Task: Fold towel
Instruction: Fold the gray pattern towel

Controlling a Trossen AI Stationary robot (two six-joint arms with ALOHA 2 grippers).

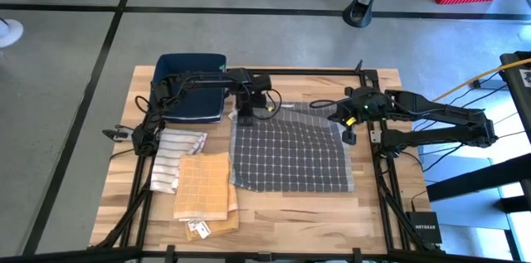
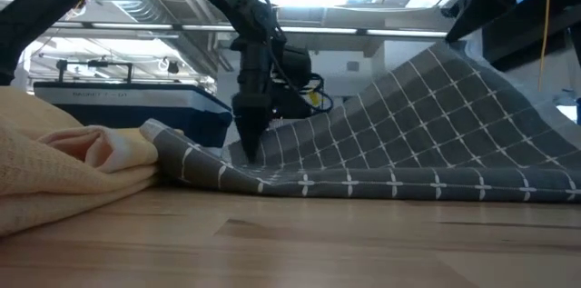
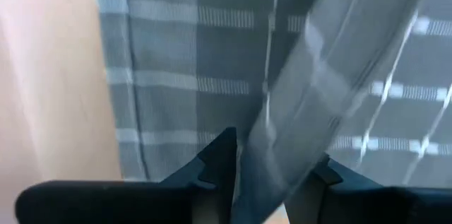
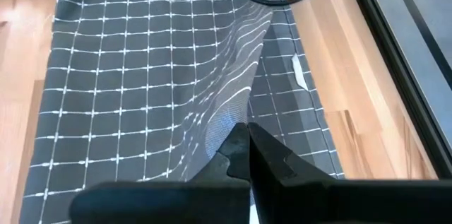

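A grey towel with a white grid (image 1: 290,153) lies spread on the wooden table (image 1: 332,213). My left gripper (image 1: 246,119) points down at its far left corner and is part open around a raised fold of it (image 3: 282,132). My right gripper (image 1: 347,130) is shut on the far right corner, held above the table. From there the cloth slopes down (image 2: 436,88) to the flat part. My left gripper has a raised ridge of the towel (image 3: 263,155) between its two part-open fingers (image 3: 220,160), near the far left corner. The fingers come from above, pointing down (image 2: 247,143). The cloth around the ridge lies on the table. My right gripper pinches the towel's far right corner (image 4: 236,121) between its shut fingers (image 4: 244,155), slanting down from the table's right side. That corner is lifted clear. The cloth runs down from it in a smooth slope, and the near edge (image 2: 408,183) lies on the table.
At the far left stands a navy bin (image 1: 192,89). A white striped cloth (image 1: 178,151) and a folded tan waffle cloth (image 1: 203,184) lie left of the grey towel, with a small tag (image 1: 197,228) near the front edge. A black frame (image 1: 382,180) borders the table.
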